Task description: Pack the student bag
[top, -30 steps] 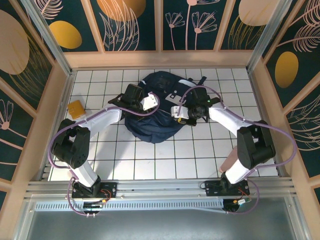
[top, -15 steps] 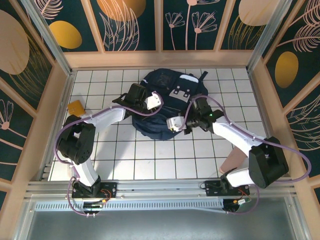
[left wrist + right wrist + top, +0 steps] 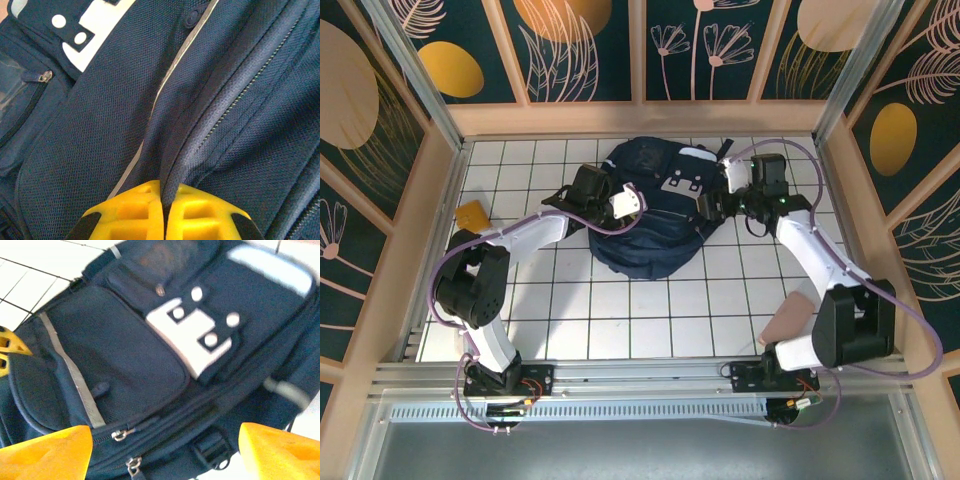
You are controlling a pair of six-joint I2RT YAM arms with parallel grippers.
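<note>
Top external view: student bag (image 3: pixel 650 235) on tiled table (image 3: pixel 570 320), long axis far-to-near; left gripper (image 3: pixel 164 212) pinched shut on a fabric fold at its left, right gripper (image 3: pixel 162 455) spread wide, empty, over its right side.

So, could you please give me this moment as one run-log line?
task: pack bag | left gripper: shut on bag fabric | right gripper: open, holding nothing | packet: on table, apart from bag

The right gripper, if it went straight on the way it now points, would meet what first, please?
Most likely the student bag. The right gripper stands open with the navy fabric straight ahead between its fingers, near the zipper pulls below the front pocket. How close is unclear.
</note>
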